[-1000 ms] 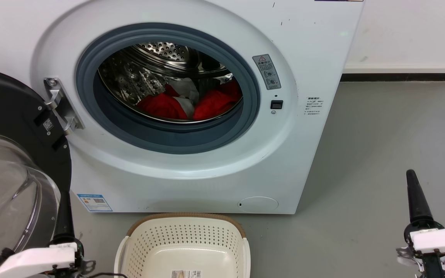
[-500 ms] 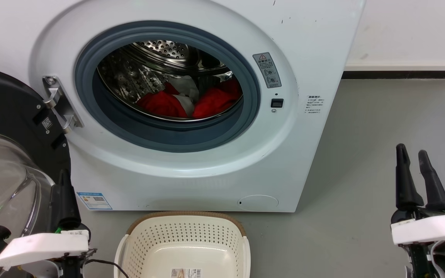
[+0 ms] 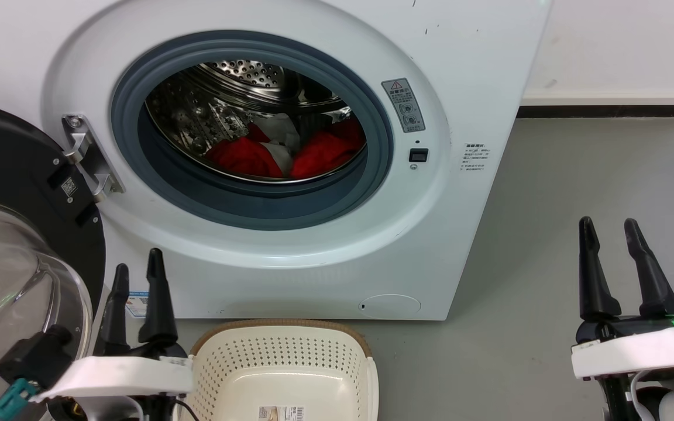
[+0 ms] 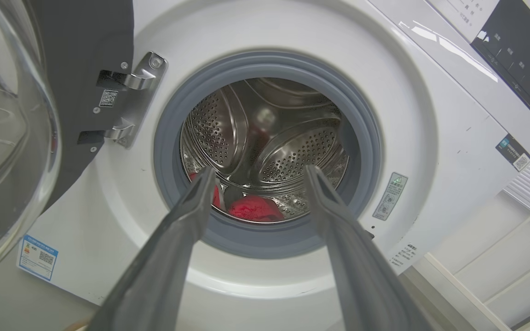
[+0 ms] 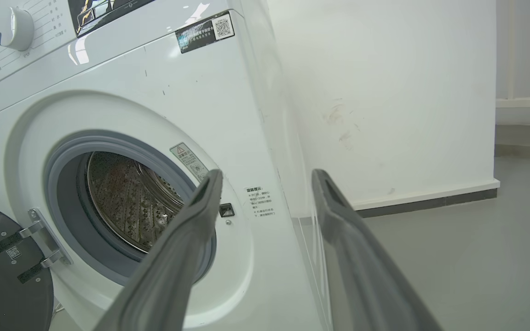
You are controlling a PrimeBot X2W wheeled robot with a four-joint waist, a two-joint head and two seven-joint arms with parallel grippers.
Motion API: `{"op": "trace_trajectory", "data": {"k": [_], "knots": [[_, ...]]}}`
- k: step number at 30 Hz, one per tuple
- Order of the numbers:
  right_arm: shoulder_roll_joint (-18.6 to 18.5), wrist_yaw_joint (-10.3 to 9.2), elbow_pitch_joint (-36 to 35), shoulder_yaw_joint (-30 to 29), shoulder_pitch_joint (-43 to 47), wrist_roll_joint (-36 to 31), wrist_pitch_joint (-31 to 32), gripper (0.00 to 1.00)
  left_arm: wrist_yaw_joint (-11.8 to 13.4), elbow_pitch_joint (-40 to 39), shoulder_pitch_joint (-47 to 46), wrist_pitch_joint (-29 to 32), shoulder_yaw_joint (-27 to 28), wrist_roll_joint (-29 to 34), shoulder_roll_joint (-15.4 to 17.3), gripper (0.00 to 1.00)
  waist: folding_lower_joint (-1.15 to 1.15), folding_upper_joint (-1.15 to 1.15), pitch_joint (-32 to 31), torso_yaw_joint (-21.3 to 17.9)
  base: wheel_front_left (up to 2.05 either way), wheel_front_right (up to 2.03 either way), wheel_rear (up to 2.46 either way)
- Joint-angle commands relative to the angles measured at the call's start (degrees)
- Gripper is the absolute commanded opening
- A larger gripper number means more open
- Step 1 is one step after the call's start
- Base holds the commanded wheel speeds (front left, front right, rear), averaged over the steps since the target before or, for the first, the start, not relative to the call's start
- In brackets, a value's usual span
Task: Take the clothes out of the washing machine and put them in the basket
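Washing machine (image 3: 477,70) is standing with its door (image 3: 3,169) swung wide open to the left, and the glass bowl is bulging toward me. I am looking straight into the steel drum (image 3: 243,76) through the grey seal (image 3: 255,204).

The clothes (image 3: 243,159) are lying in the bottom of the drum, close behind its near lip. Red cloth is heaping on the left and again on the right. A crumpled white patch (image 3: 281,131) is sitting between them and a little farther back. I cannot tell which garment is which from here. In the left wrist view the same red cloth is peeking over the bottom of the seal.

Basket (image 3: 281,358) is sitting on the grey floor (image 3: 577,175) just in front of the machine, below the opening. The far end of its brown rim is almost touching the front panel. Its bare cream bottom is showing, with a barcode sticker (image 3: 281,414) lying on it. The near end is running off the bottom of the head view.

Left gripper (image 3: 137,260) is hovering at the left, just beside the basket's left wall and in front of the machine's lower left corner. Its fingers are standing apart and gripping nothing. They are pointing at the drum opening in the wrist view.

Right gripper (image 3: 608,221) is hovering over bare floor on the right, well apart from both machine and basket. Its fingers are standing just as far apart and carrying nothing.
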Motion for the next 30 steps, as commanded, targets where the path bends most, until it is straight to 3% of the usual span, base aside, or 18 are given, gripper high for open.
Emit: {"op": "trace_trajectory", "data": {"k": [1,16,30], "knots": [[-0.3,0.0,-1.1,0.3,0.0,-1.8,-0.5,1.0,0.4,-1.2,0.0,-0.6,-0.6,2.2,0.2,1.0,-0.01,0.0,0.0,0.0,0.0,0.0,0.0],[-0.3,0.0,1.6,2.6,2.3,-10.2,-2.8,1.0,4.2,-0.4,1.6,-2.8,-6.0,17.9,0.4,1.0,-0.01,0.0,0.2,-0.3,0.0,0.0,0.0],[-0.3,0.0,5.1,2.6,4.2,-16.3,-4.5,1.0,7.5,3.8,2.8,-4.6,-9.9,25.0,2.4,1.0,-0.01,0.0,-0.1,-0.5,0.0,0.0,0.0]]}}
